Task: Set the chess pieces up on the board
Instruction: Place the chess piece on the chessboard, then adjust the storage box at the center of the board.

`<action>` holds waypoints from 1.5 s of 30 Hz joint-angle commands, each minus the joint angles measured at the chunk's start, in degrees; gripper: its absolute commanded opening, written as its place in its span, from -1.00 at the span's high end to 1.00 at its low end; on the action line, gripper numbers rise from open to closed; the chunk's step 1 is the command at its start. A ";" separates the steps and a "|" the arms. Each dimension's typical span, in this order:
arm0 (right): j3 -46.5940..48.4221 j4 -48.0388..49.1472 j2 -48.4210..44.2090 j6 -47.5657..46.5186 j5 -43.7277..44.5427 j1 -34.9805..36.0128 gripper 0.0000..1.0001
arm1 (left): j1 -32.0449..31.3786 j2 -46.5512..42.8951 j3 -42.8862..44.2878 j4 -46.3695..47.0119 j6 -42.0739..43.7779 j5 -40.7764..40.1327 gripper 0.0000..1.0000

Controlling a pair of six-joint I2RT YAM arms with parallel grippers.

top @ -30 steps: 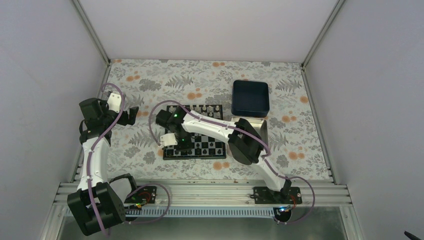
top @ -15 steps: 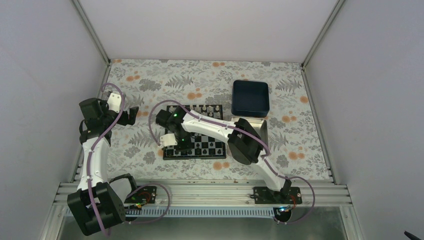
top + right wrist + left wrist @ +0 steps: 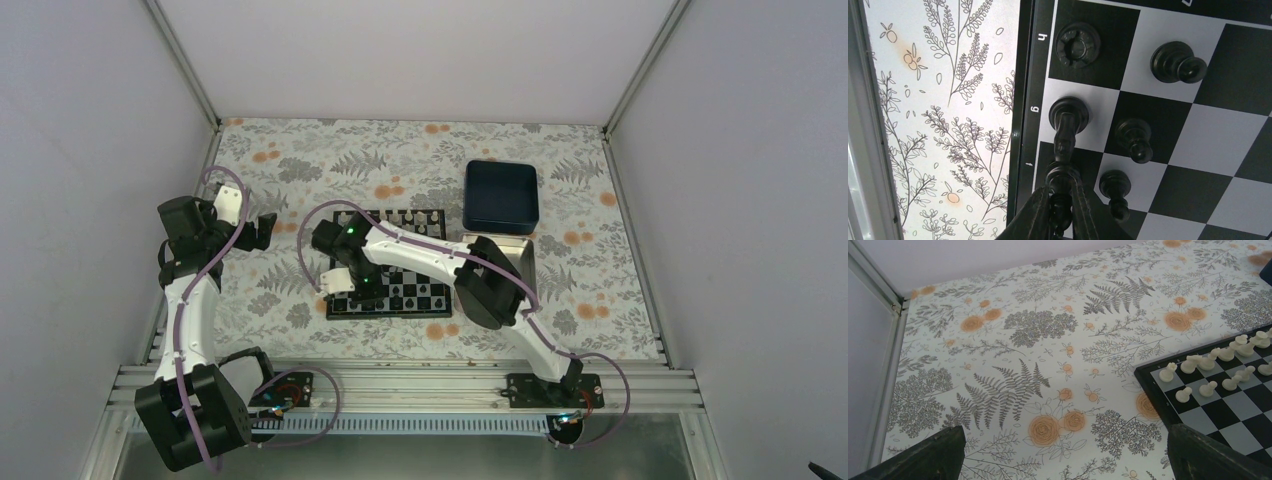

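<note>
1. Far left: left arm (image 3: 190,290) bent up over the floral worktop (image 3: 300,160), well left of the board (image 3: 405,297); left jaws wide apart, the two dark fingers (image 3: 943,455) at opposite lower corners of the left wrist view, only printed ferns and roses between them.
2. Right edge of that same view: one corner of the board, with white pieces (image 3: 1198,362) in two rows along its black border.
3. Centre of the top view: board flat on the worktop, white pieces on the far side; right arm (image 3: 430,255) stretched across it from the right, wrist above the near-left corner.
4. Right wrist view, lower middle: right jaws narrow, clamped on a slim black piece (image 3: 1062,180); piece over the dark square lettered f, at the very edge of the board; impossible to tell whether its base touches the square.
5. Around it, black pieces (image 3: 1134,135) upright on their squares: a round-topped one (image 3: 1077,45) on the dark corner square lettered h; another (image 3: 1068,114) on the light square lettered g, just beside the held one; three small ones on the next row in, each on its own square.
6. Right of the board: dark blue tray (image 3: 500,195) towards the back; just nearer, a silver tray (image 3: 527,260) partly hidden under the right arm.
</note>
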 commanded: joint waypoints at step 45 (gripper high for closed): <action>-67.71 14.34 -63.55 7.09 0.50 -43.00 0.87 | 0.83 0.35 0.27 -0.10 0.87 2.56 -1.00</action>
